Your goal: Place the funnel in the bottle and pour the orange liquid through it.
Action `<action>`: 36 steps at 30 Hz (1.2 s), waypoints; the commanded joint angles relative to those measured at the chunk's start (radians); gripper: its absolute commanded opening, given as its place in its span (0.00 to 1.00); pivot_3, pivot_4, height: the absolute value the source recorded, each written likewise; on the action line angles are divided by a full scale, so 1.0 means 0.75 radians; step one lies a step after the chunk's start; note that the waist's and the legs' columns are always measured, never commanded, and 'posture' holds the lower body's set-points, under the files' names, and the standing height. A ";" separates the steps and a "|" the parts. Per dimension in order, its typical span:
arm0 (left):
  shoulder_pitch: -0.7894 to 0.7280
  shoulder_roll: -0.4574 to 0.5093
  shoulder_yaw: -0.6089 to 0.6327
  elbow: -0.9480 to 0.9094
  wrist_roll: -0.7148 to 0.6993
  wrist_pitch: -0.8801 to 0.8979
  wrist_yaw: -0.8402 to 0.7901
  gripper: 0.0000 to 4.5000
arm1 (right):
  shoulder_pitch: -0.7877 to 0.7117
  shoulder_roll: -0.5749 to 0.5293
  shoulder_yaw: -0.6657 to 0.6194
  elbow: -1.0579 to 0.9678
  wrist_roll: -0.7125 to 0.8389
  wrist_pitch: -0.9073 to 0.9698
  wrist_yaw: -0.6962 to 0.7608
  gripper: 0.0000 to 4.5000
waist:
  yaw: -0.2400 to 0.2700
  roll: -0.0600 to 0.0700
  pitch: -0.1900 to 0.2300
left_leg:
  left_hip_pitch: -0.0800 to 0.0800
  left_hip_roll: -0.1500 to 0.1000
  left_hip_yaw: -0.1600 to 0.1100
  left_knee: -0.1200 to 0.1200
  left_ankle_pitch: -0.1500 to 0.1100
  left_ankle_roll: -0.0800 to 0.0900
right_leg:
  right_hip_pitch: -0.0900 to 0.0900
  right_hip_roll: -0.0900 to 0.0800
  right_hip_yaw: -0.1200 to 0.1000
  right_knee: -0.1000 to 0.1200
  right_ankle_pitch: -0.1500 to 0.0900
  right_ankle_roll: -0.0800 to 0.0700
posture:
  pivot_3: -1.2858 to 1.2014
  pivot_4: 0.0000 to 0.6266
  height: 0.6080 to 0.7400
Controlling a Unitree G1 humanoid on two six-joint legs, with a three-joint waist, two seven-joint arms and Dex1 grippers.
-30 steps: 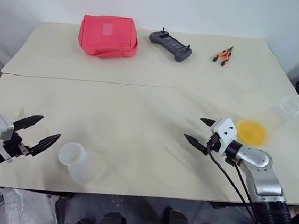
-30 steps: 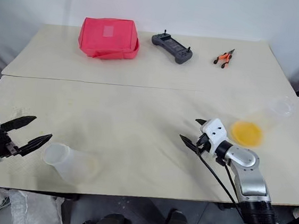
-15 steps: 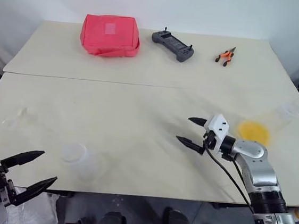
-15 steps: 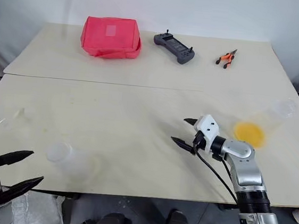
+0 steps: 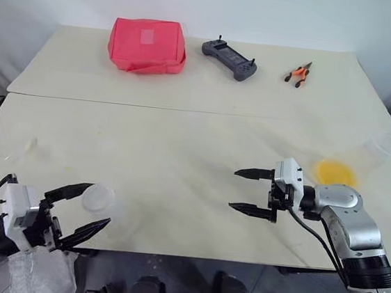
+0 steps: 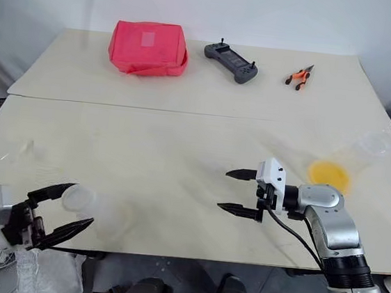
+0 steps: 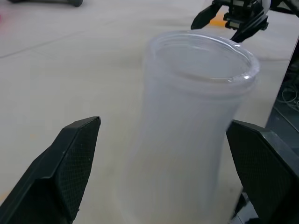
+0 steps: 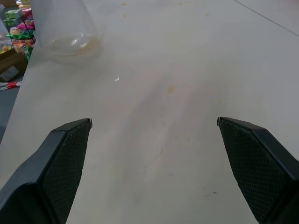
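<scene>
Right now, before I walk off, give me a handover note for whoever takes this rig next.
Left gripper: open, fingers either side of the bottle at the table's near left edge, not gripping.
Right gripper: open, empty, over bare table.
Orange liquid sits in the clear cup, far right.
Small clear piece, likely the funnel, lies left.
Done: nothing. Left: funnel into bottle, then pour.

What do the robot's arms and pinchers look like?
Each gripper, left and right, has two pointed black fingers with a bumpy grid texture inside, on a white block. The right arm is shiny silver with a ribbed black section, and black cables run along both arms.
</scene>
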 commanded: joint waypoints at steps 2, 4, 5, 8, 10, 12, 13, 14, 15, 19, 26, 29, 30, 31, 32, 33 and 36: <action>-0.063 0.001 -0.060 0.018 0.028 -0.005 0.033 0.99 | 0.029 -0.001 -0.032 -0.065 0.018 0.002 -0.032 1.00 | 0.002 0.000 0.000 | 0.000 0.000 0.000 0.000 0.000 0.000 | 0.000 0.000 0.000 0.000 0.000 0.000 | 0.52 0.24 1.00; -0.089 0.006 -0.078 0.026 0.024 0.004 0.039 0.95 | 0.040 -0.003 -0.036 -0.076 0.020 0.005 -0.047 1.00 | 0.001 0.000 0.000 | 0.000 0.000 0.000 0.000 0.000 0.000 | 0.000 0.000 0.000 0.000 0.000 0.000 | 0.52 0.24 1.00; -0.095 0.009 -0.085 0.025 0.020 0.011 0.041 0.91 | 0.044 -0.004 -0.038 -0.082 0.022 0.007 -0.053 1.00 | 0.001 0.000 0.000 | 0.000 0.000 0.001 0.000 0.000 0.000 | 0.000 0.000 0.000 0.000 0.000 0.000 | 0.52 0.24 1.00; -0.104 0.020 -0.089 0.022 -0.006 0.042 0.033 0.74 | 0.064 -0.008 -0.052 -0.105 0.029 0.015 -0.076 1.00 | 0.001 0.000 0.000 | 0.001 0.000 0.001 0.001 0.000 0.000 | 0.000 0.000 0.001 0.001 0.000 0.000 | 0.52 0.24 1.00; -0.123 0.027 -0.086 0.028 -0.034 0.054 0.016 0.61 | 0.078 -0.011 -0.063 -0.123 0.033 0.021 -0.089 1.00 | 0.002 0.000 0.000 | 0.001 0.001 0.001 0.001 0.000 0.000 | 0.000 0.000 0.001 0.001 0.000 0.000 | 0.52 0.24 1.00; -0.146 0.034 -0.085 0.036 -0.054 0.060 0.002 0.59 | 0.089 -0.013 -0.072 -0.136 0.034 0.024 -0.100 1.00 | 0.002 0.000 0.000 | 0.000 0.001 0.001 0.001 0.000 0.000 | 0.000 0.000 0.001 0.001 0.000 0.000 | 0.52 0.24 1.00; -0.165 0.039 -0.088 0.040 -0.064 0.065 -0.005 0.59 | 0.095 -0.013 -0.078 -0.142 0.035 0.027 -0.109 1.00 | 0.003 0.000 0.000 | 0.000 0.000 0.001 0.001 0.000 0.000 | 0.000 0.000 0.001 0.000 0.000 0.000 | 0.52 0.24 1.00; -0.197 0.043 -0.094 0.048 -0.076 0.073 -0.010 0.59 | 0.103 -0.013 -0.086 -0.150 0.036 0.027 -0.118 1.00 | 0.005 0.000 0.000 | 0.000 0.000 0.001 0.001 0.000 0.000 | 0.000 0.000 0.001 0.001 0.000 0.000 | 0.52 0.24 1.00; -0.227 0.047 -0.102 0.055 -0.083 0.079 -0.019 0.59 | 0.110 -0.013 -0.093 -0.159 0.038 0.029 -0.126 1.00 | 0.005 0.000 0.000 | 0.000 0.001 0.000 0.001 0.000 0.000 | 0.000 0.000 0.000 0.001 0.000 0.000 | 0.52 0.24 1.00; -0.363 0.061 -0.153 0.099 -0.054 0.091 -0.015 0.59 | 0.129 -0.017 -0.119 -0.189 0.042 0.032 -0.160 1.00 | 0.005 -0.001 0.000 | 0.000 0.000 0.001 0.001 0.000 0.000 | 0.000 0.001 0.001 0.001 0.000 0.000 | 0.52 0.24 1.00; -0.821 -0.010 -0.424 0.332 0.085 0.073 -0.006 0.59 | 0.148 -0.031 -0.174 -0.204 0.018 0.005 -0.226 1.00 | 0.017 -0.001 0.000 | 0.000 0.000 0.001 0.003 0.000 -0.001 | 0.001 0.002 0.001 0.001 0.001 0.001 | 0.52 0.24 1.00; -1.011 -0.093 -0.564 0.507 0.175 0.000 -0.068 0.59 | 0.151 -0.032 -0.203 -0.204 0.024 0.005 -0.256 1.00 | 0.013 -0.001 0.000 | 0.000 0.000 0.003 0.002 0.000 -0.001 | 0.001 0.002 0.001 0.001 0.002 0.002 | 0.52 0.24 1.00; -1.072 -0.128 -0.605 0.569 0.205 -0.029 -0.084 0.59 | 0.154 -0.035 -0.212 -0.207 0.022 0.005 -0.265 1.00 | 0.016 -0.001 0.001 | 0.000 0.000 0.003 0.002 0.000 -0.001 | 0.001 0.002 0.001 0.000 0.002 0.002 | 0.52 0.24 1.00; -1.132 -0.166 -0.640 0.631 0.233 -0.053 -0.090 0.59 | 0.159 -0.038 -0.219 -0.209 0.019 0.007 -0.274 1.00 | 0.016 -0.001 0.001 | 0.000 0.000 0.003 0.002 0.000 -0.001 | 0.001 0.002 0.001 0.000 0.002 0.002 | 0.52 0.24 1.00; -1.189 -0.200 -0.669 0.694 0.264 -0.075 -0.087 0.59 | 0.164 -0.041 -0.224 -0.212 0.018 0.009 -0.280 1.00 | 0.016 -0.002 0.001 | 0.000 0.000 0.003 0.002 0.000 -0.001 | 0.001 0.003 0.001 0.000 0.002 0.002 | 0.52 0.24 1.00; -1.237 -0.232 -0.691 0.751 0.287 -0.102 -0.092 0.59 | 0.171 -0.044 -0.229 -0.217 0.019 0.009 -0.284 1.00 | 0.020 -0.002 0.001 | 0.000 0.000 0.003 0.002 0.000 -0.001 | 0.001 0.003 0.001 0.000 0.002 0.002 | 0.52 0.24 1.00; -1.368 -0.331 -0.767 0.918 0.369 -0.176 -0.107 0.59 | 0.197 -0.047 -0.249 -0.242 0.021 0.014 -0.304 1.00 | 0.024 -0.004 0.002 | 0.000 0.000 0.003 0.002 0.000 -0.001 | 0.001 0.003 0.001 -0.001 0.002 0.002 | 0.52 0.24 1.00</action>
